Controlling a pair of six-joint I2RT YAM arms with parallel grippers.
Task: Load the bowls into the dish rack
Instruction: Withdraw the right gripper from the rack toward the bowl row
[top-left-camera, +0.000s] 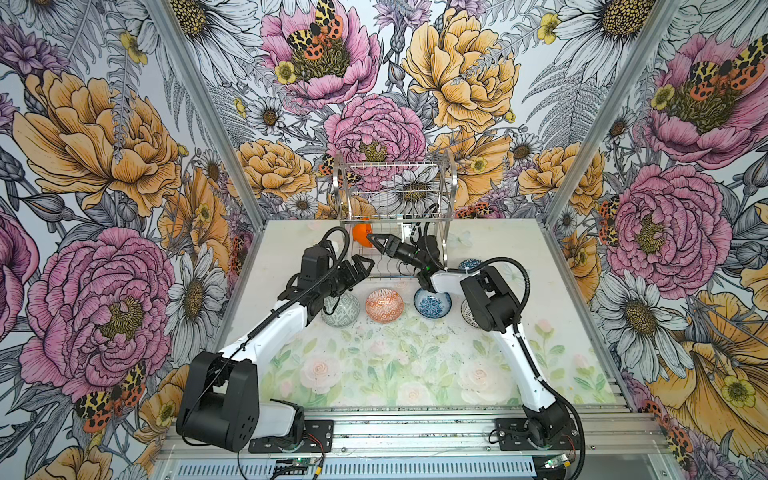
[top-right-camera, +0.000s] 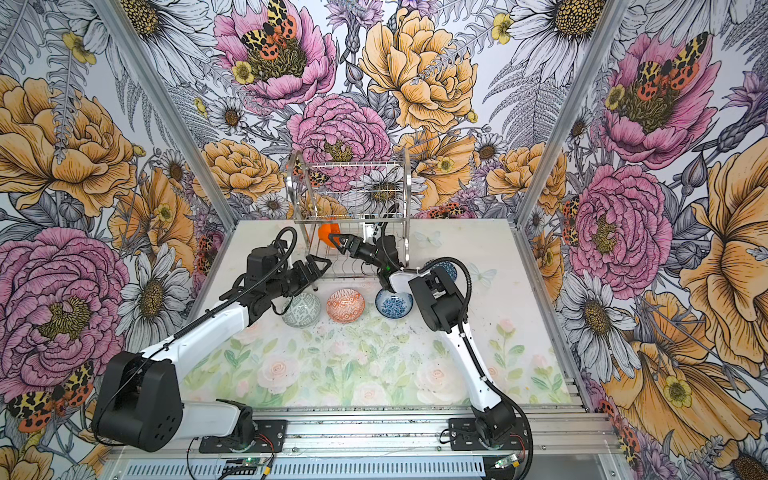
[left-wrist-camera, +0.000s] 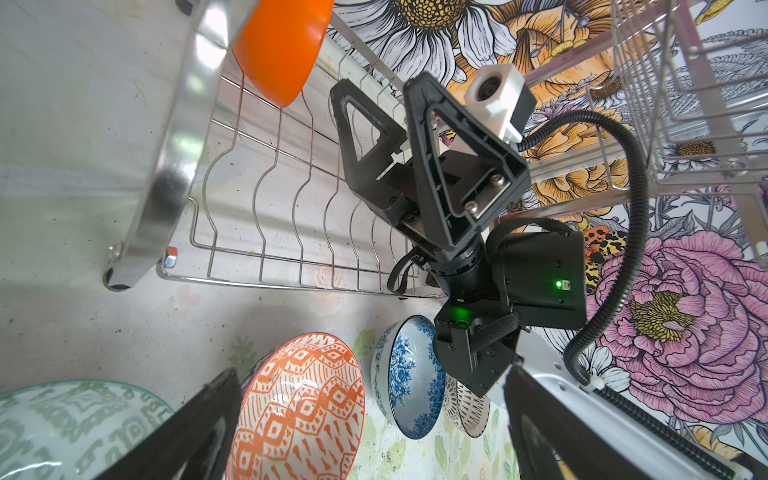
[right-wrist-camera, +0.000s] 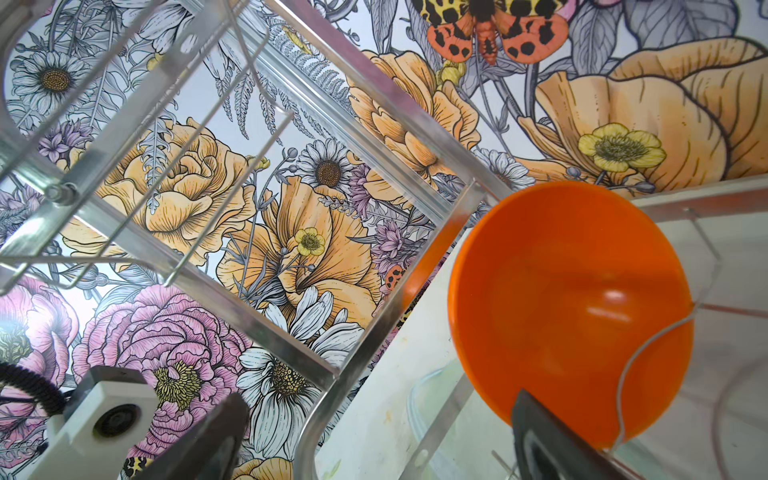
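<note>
Right gripper (top-left-camera: 375, 243) (top-right-camera: 335, 244) first: my jaws stand wide apart with nothing between them. I am inside the lower tier of the dish rack (top-left-camera: 451, 183) (top-right-camera: 409, 183), pointing at its left end. The orange bowl (top-left-camera: 360, 235) (top-right-camera: 326, 232) stands there on its edge, propped in the wire slots. In the left wrist view a strip of rack wire shows between my right gripper (left-wrist-camera: 376, 89) and that bowl (left-wrist-camera: 282, 50), so we are apart, though only just. From my right wrist camera one finger (right-wrist-camera: 540, 440) overlaps the bowl's (right-wrist-camera: 569, 307) rim, with its open side facing me.

My left gripper (top-left-camera: 362, 272) (top-right-camera: 320, 270) is also spread wide and empty. It hovers above the surface (top-left-camera: 374, 374) at the rack's front left corner.

In front of the rack a row of bowls sits upright on the surface. From left to right they are the grey-green bowl (top-left-camera: 343, 309) (top-right-camera: 301, 309), the orange-white bowl (top-left-camera: 384, 305) (top-right-camera: 345, 305) and the blue-white bowl (top-left-camera: 432, 303) (top-right-camera: 394, 303). The black-white bowl (top-left-camera: 467, 313) (left-wrist-camera: 469, 403) is next, half hidden behind my right arm. A dark blue patterned bowl (top-left-camera: 469, 264) (top-right-camera: 451, 268) shows behind that arm, beside the rack's right leg.
</note>
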